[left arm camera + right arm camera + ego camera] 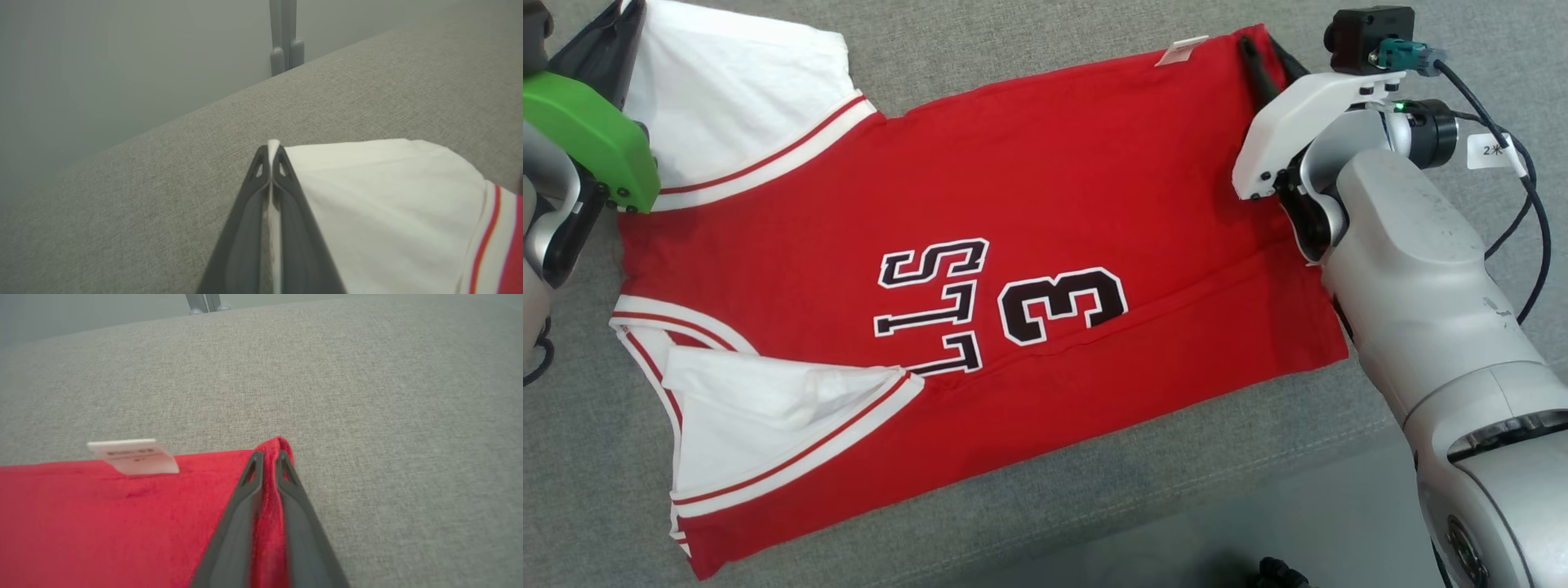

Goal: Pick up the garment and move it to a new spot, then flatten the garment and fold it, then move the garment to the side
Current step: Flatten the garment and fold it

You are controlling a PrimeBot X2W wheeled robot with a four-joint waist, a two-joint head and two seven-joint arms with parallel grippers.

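Now | surface [1013,33]: grey woven fabric | garment [1029,188] spread out | beyond: plain grey backdrop [102,61]

Soft, even light is washing over the grey upholstery [1029,73], casting only faint shadows along the shirt [1094,163] edges. The head camera is rendering everything crisply. The wrist cameras are blurring the dark fingers [241,245] nearest the lens, smearing the label [135,457] and hazing the far background.

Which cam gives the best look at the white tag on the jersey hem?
Right wrist view: the white tag is close and large, just left of the right hand, print blurred. Head view shows it tiny, at the edge of the jersey.
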